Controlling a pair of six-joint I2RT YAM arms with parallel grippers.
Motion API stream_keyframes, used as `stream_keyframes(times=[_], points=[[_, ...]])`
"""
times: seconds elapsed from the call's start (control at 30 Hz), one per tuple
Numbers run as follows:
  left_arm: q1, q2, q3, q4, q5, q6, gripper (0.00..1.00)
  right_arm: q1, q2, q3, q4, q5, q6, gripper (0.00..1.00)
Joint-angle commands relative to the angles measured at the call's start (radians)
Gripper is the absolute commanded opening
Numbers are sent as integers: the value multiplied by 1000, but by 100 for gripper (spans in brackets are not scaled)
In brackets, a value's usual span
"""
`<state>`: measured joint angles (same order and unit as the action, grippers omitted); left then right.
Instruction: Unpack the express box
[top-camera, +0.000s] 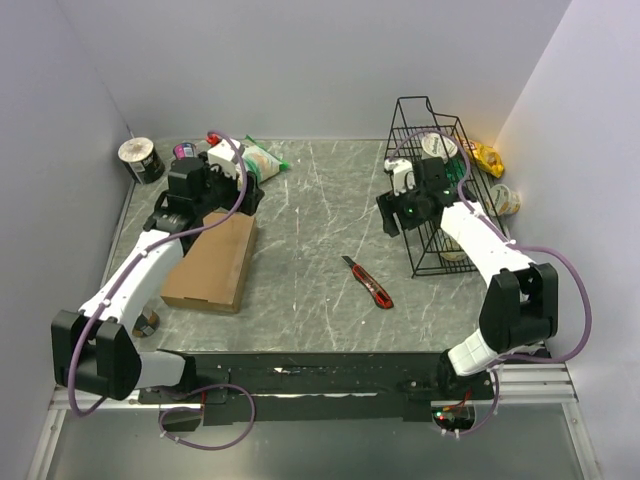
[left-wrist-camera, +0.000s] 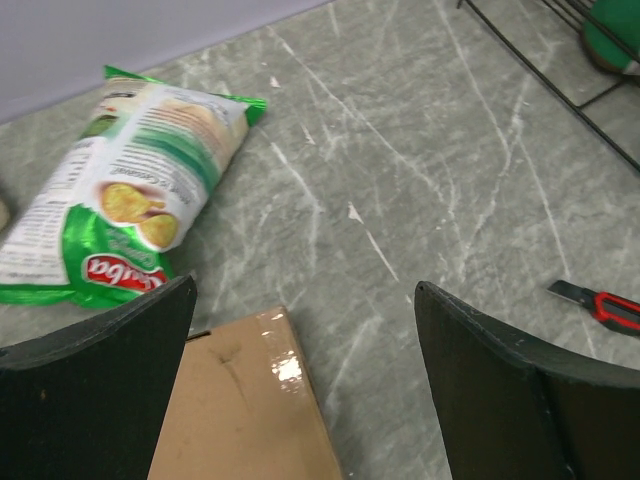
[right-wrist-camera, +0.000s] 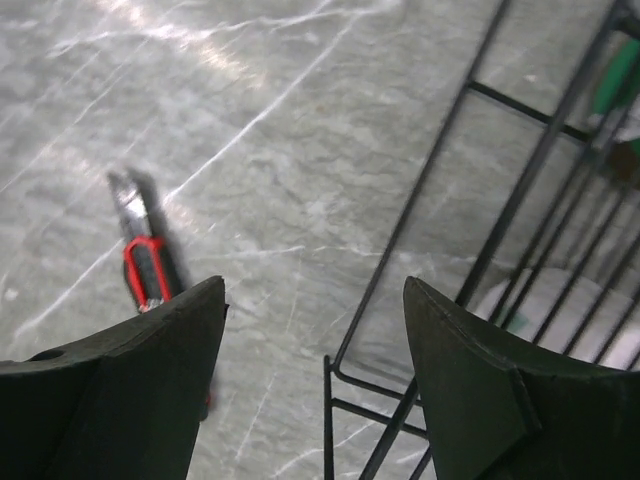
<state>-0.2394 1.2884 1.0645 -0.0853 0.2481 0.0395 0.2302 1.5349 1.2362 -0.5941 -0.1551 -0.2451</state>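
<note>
Flat brown cardboard box (top-camera: 210, 262) lies at nine o'clock on the veined table (top-camera: 320, 200), far end hidden beneath the left gripper (left-wrist-camera: 305, 295), jaws wide apart. Right gripper (right-wrist-camera: 315, 295) gapes empty by the wire rack (right-wrist-camera: 503, 215).

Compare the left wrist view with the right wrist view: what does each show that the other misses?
Only the left wrist view shows the green-and-white snack bag and a corner of the express box. Only the right wrist view shows a pale, blurred container behind the bars of the black wire rack. Both show the red utility knife, that rack and the grey table.
</note>
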Motion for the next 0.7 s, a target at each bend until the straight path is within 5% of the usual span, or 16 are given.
stream_keyframes(times=[0.0, 0.3, 0.67], points=[[-6, 37, 48, 35, 94, -24, 96, -11, -32, -7, -79, -406, -166, 79], [-14, 31, 65, 1, 131, 16, 96, 83, 59, -107, -111, -411, -252, 77], [-15, 28, 23, 15, 105, -20, 96, 280, 86, -227, -72, -79, -180, 73]])
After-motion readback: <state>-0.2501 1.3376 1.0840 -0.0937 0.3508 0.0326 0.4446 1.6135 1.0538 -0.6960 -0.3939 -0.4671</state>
